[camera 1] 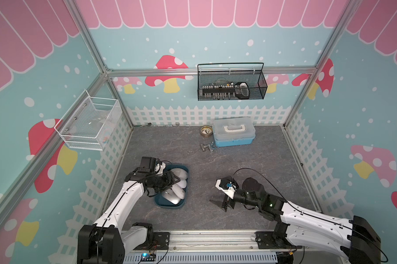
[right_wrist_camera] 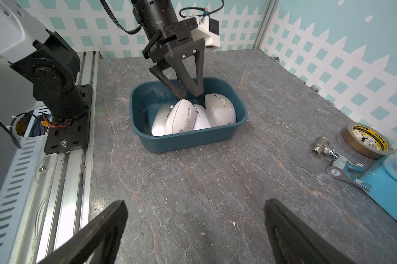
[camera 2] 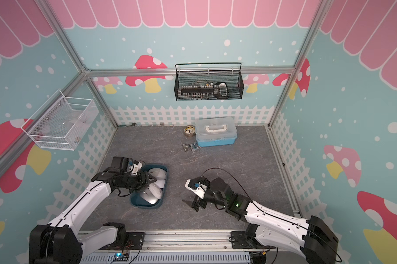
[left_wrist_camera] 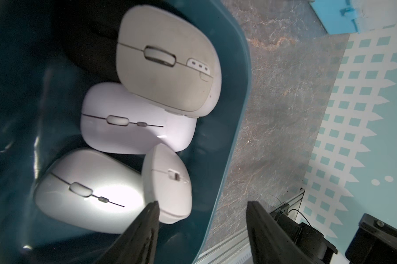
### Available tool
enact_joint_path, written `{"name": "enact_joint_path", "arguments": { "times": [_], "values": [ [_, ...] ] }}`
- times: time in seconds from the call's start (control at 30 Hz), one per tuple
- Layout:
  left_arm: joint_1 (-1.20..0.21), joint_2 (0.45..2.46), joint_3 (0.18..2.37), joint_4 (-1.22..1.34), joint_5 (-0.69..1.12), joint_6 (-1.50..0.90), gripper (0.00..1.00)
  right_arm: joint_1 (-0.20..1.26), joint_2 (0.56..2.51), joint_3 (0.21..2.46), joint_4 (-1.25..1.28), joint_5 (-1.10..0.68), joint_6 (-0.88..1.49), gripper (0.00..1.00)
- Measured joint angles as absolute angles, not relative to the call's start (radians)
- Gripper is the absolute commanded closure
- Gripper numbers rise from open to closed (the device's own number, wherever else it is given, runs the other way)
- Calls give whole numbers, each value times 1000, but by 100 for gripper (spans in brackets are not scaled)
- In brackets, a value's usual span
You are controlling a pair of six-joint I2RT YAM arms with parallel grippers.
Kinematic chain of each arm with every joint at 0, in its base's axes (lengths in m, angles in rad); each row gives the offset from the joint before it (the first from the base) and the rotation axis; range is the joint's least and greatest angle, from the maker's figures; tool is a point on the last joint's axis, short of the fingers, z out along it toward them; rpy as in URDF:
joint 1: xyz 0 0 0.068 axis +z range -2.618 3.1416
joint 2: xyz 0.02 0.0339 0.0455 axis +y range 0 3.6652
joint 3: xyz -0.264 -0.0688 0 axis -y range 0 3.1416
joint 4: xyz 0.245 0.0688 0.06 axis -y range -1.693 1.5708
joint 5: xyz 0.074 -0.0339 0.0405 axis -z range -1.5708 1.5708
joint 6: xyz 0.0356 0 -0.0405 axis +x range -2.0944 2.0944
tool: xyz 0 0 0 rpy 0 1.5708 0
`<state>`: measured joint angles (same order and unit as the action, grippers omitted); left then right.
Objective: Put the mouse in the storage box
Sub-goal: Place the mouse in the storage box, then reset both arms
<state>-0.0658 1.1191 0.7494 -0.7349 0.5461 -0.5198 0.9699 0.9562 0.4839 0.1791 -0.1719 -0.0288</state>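
Right arm stretches low from the near rail, right gripper (right_wrist_camera: 195, 203) spread wide over bare tabletop (right_wrist_camera: 215, 171) at six o'clock. At nine o'clock the left arm bends over the storage box (right_wrist_camera: 188, 141) — left gripper (right_wrist_camera: 189, 94) pointing down, jaws parted, empty. The mouse (right_wrist_camera: 180, 116) lies tilted inside among other mice (right_wrist_camera: 220, 109).

Soft, even light fills both top views; shadows on the table (camera 1: 238, 164) are faint, and the straight frame rails (camera 1: 211, 71) bow toward the picture edges. At eight o'clock on the table, the storage box (camera 1: 168, 206) looks dark inside in the left wrist view, where glare washes out a white mouse (left_wrist_camera: 115, 194) (the left gripper (left_wrist_camera: 203, 205) close by is blurred).
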Motion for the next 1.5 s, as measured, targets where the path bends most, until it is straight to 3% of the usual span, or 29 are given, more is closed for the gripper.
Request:
{"name": "enact_joint_path", "arguments": {
  "times": [0.4,0.7,0.9,1.17,1.5],
  "values": [
    [-66,1023,913,-728,402,-516,33,970,901,484,163,-19,-29,1],
    [-66,849,924,-506,373,-488,25,956,794,486,191,285,-33,1],
    [-66,690,755,-197,261,-452,9,790,751,512,259,463,-28,1],
    [-66,663,455,145,-12,-377,10,513,809,444,344,622,33,1],
    [-67,785,204,471,-177,-310,17,398,1038,99,721,745,24,1]
  ]
}}
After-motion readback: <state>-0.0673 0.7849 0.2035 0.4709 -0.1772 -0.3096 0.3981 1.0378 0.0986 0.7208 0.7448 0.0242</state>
